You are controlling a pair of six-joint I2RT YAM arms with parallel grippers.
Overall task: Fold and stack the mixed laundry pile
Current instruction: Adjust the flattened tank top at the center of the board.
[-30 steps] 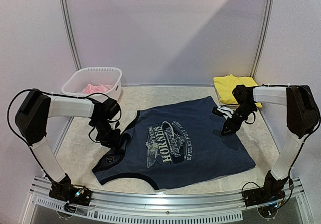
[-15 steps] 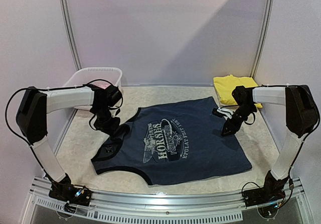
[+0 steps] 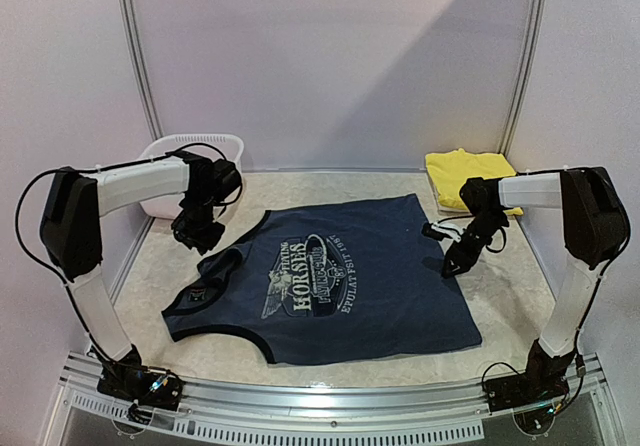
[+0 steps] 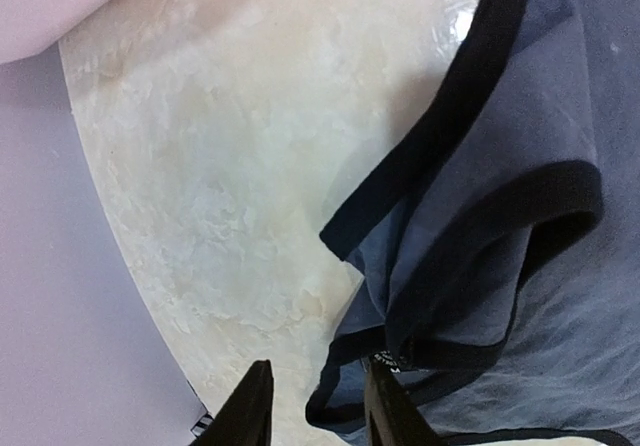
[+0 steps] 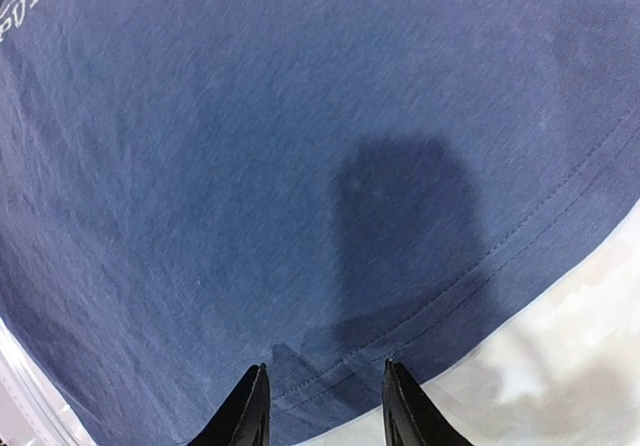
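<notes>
You have the tank [image 3: 330, 286] flat on the counter [image 3: 150, 276], print up, roughly centred: neck and straps toward the left arm, hem toward the right arm. Left gripper [image 3: 200, 238] hangs above the far left strap [image 4: 470, 256]. In the wrist view its fingers [image 4: 255, 406] stand apart. The strap's bunched, black-trimmed end lies below the right-hand finger, with bare counter filling the rest of the gap. So it's released, nothing clamped. Right gripper [image 3: 448, 266] is over the hem [image 5: 520, 246] at the tank's right edge, pointing down. It's also released: flat cloth and the stitched hem line show between its fingers [image 5: 400, 406], plus a small shadow on the fabric just ahead of the left-hand finger. I can't tell whether its tips touch the cloth. The strap end under the left gripper is folded over on itself; the rest of the tank looks smooth. Yellow garment [image 3: 465, 174] sits folded at the far right corner, apart from the tank. The basket [image 3: 232, 144] is at the far left corner, mostly hidden behind the left arm, so you can't see its contents.
</notes>
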